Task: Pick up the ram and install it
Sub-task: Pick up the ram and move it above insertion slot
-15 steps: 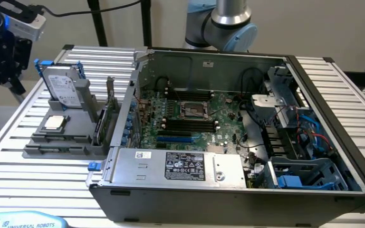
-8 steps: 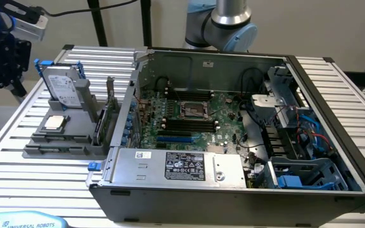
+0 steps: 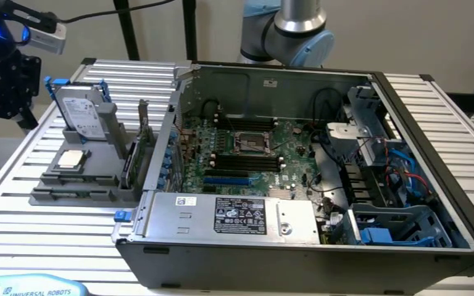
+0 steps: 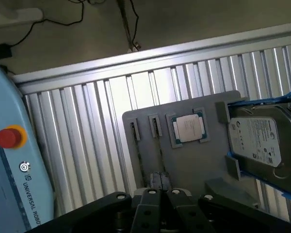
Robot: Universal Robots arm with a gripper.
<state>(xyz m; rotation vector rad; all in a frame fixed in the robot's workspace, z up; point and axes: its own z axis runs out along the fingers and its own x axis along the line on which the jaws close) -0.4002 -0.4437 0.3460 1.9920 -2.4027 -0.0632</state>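
Off at eleven o'clock from the grey tray (image 3: pixel 71 196) in the exterior view, the jaws hang, shut on nothing.

Quick count from where I'm standing: 1 open PC case (image 3: pixel 303 262) w/ 1 mobo (image 3: pixel 296 139), 1 PSU (image 3: pixel 229 216) and what looks like 4 black ram slots (image 3: pixel 245 161) inside. On the worktop (image 3: pixel 15 216), 1 gray tray (image 3: pixel 72 196) holding 1 hard drive (image 3: pixel 84 114), 1 CPU chip (image 3: pixel 71 158), 2 ram sticks (image 3: pixel 130 166) and 1 bigger card (image 3: pixel 145 139) w/ bracket. Also 1 robot arm (image 3: pixel 299 28), 1 end effector (image 4: pixel 162 194), 1 teach pendant (image 4: pixel 14 179) w/ 1 red button (image 4: pixel 9 137).
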